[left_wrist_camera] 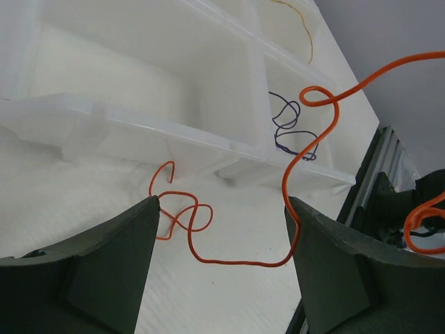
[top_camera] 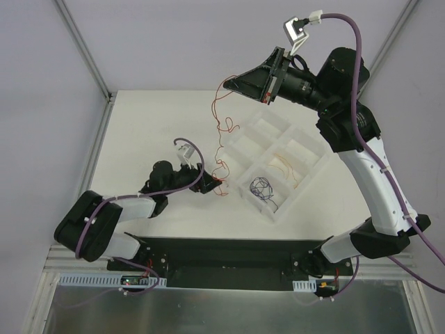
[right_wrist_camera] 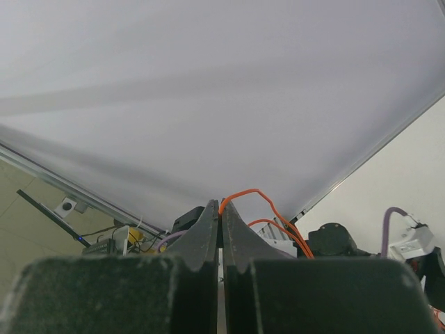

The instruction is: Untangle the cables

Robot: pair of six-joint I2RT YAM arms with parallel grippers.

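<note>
A thin orange-red cable (top_camera: 227, 125) hangs from my raised right gripper (top_camera: 227, 83) down to the table beside my left gripper (top_camera: 211, 185). In the right wrist view, my right gripper (right_wrist_camera: 222, 204) is shut on the cable's upper end (right_wrist_camera: 259, 195). In the left wrist view, my left gripper (left_wrist_camera: 222, 209) is open low over the table. The cable's curly lower end (left_wrist_camera: 236, 263) lies between the fingers. A dark blue cable (top_camera: 263, 186) and a tan cable (top_camera: 285, 167) lie in separate tray compartments.
A white divided tray (top_camera: 304, 175) stands right of centre, and its near wall (left_wrist_camera: 139, 122) is just beyond my left fingers. The table's right edge and a metal rail (left_wrist_camera: 389, 174) lie past the tray. White walls enclose the table.
</note>
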